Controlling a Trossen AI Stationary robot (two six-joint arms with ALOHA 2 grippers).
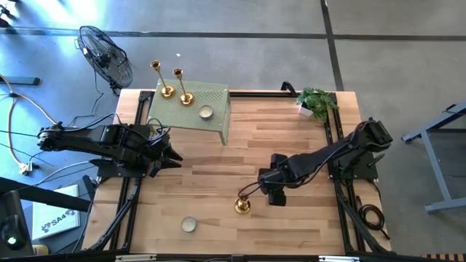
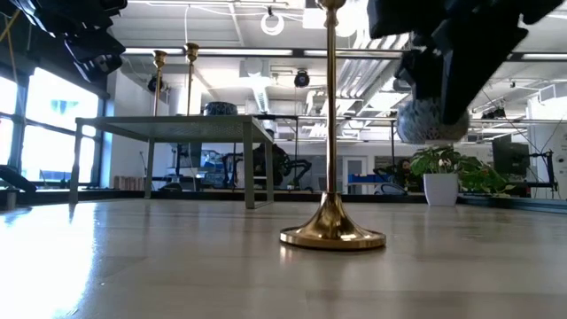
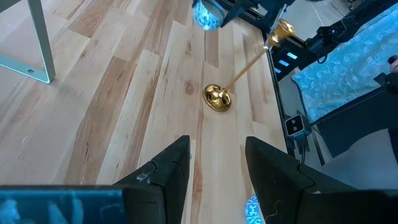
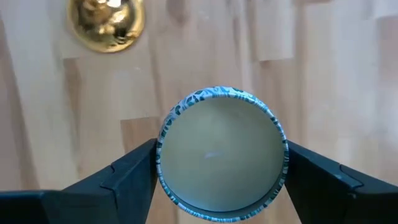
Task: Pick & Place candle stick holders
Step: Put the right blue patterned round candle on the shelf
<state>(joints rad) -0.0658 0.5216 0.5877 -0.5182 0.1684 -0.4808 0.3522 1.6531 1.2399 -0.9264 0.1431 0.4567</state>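
Observation:
Two gold candle stick holders (image 1: 166,89) (image 1: 185,97) stand by their round bases on a green perforated stand (image 1: 211,109). The third holder (image 1: 242,205) stands upright by its base on the wooden table; it also shows in the low view (image 2: 332,232) and the left wrist view (image 3: 217,98). My right gripper (image 1: 275,191) is just right of that holder, shut on a round blue-patterned candle tin (image 4: 221,160). My left gripper (image 3: 217,168) is open and empty at the table's left side (image 1: 171,154). My right gripper pinches the candle tin's round side wall (image 4: 160,155) between its two fingers (image 4: 124,177), one on each opposite side. The fingers come from above, pointing down. The tin (image 2: 430,120) sits with its open top up, lifted clear of the table.
A second candle tin (image 1: 206,112) sits on the green stand, and another (image 1: 189,224) lies on the table near the front edge. A potted plant (image 1: 317,102) stands at the far right corner. Black frame rails (image 1: 131,182) run along both table sides.

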